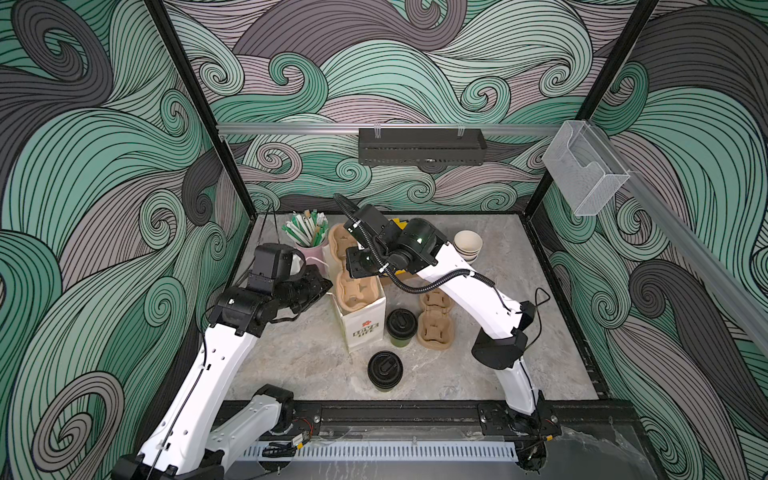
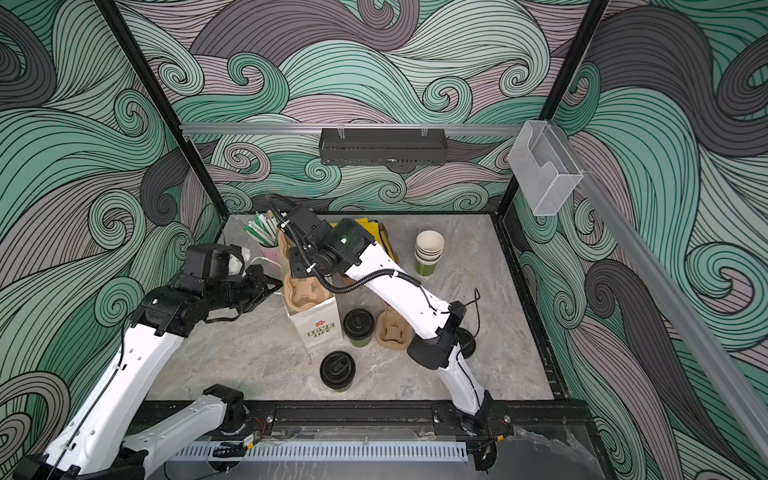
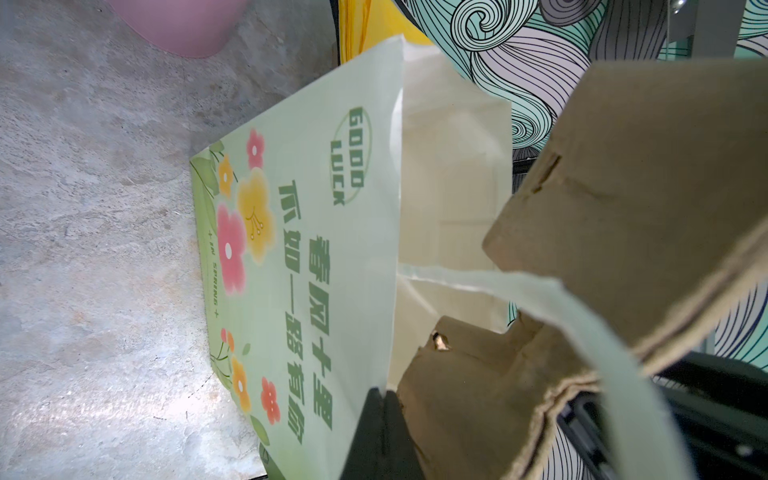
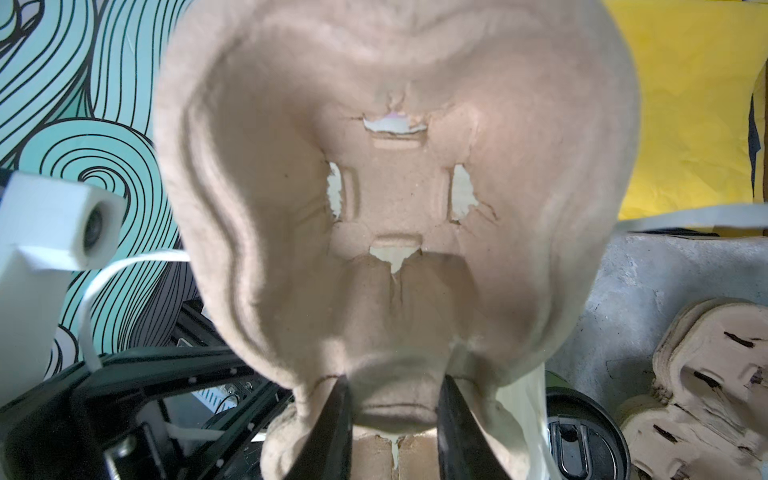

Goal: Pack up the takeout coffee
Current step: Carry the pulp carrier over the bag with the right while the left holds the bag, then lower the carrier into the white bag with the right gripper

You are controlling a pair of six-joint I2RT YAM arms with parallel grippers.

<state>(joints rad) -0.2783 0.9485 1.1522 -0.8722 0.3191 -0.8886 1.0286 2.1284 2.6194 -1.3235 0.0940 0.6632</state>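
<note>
Holding the pulp carrier (image 4: 399,199) over the paper bag (image 3: 316,249), we have our right fingers (image 4: 337,428) clamped on its ridge and our left fingers (image 3: 376,428) pinching the bag's rim. The takeout coffee (image 1: 401,326) stands on the counter (image 1: 299,365) just beside the bag. If the carrier snags, the bag could tip onto it.
</note>
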